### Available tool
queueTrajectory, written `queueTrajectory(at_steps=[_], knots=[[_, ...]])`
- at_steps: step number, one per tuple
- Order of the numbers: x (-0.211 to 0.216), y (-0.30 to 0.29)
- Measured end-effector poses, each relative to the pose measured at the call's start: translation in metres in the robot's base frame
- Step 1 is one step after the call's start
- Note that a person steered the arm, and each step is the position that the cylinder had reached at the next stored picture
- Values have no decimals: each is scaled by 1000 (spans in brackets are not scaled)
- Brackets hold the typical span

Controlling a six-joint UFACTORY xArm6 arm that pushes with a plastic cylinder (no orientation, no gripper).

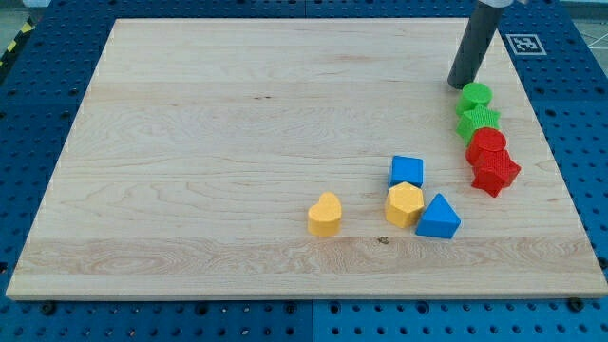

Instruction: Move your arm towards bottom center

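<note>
My tip [460,85] sits at the counter's [190,142] 2 o'clock area, just at 11 o'clock of the green cylinder [475,94]; no fingers on this rig, just a bare rod. Running down toward 5 o'clock from there: green star [478,120], red cylinder [487,143], red star [495,172], all touching in a column. Toward 5 o'clock of counter centre: blue cube [407,171], yellow hexagon [405,204] touching blue triangle [438,218], yellow heart [325,214] apart at their 9 o'clock.

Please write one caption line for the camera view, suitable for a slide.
My tip rests at the wooden board's upper right, just above a green block, far from bottom center.
</note>
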State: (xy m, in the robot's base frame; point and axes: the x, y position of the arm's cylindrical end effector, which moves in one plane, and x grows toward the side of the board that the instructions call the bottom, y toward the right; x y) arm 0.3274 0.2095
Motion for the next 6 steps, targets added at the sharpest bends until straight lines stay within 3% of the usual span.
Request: queueTrajectory(at_steps=[2, 3, 6], knots=[[-10, -22], [-9, -63], [34, -113]])
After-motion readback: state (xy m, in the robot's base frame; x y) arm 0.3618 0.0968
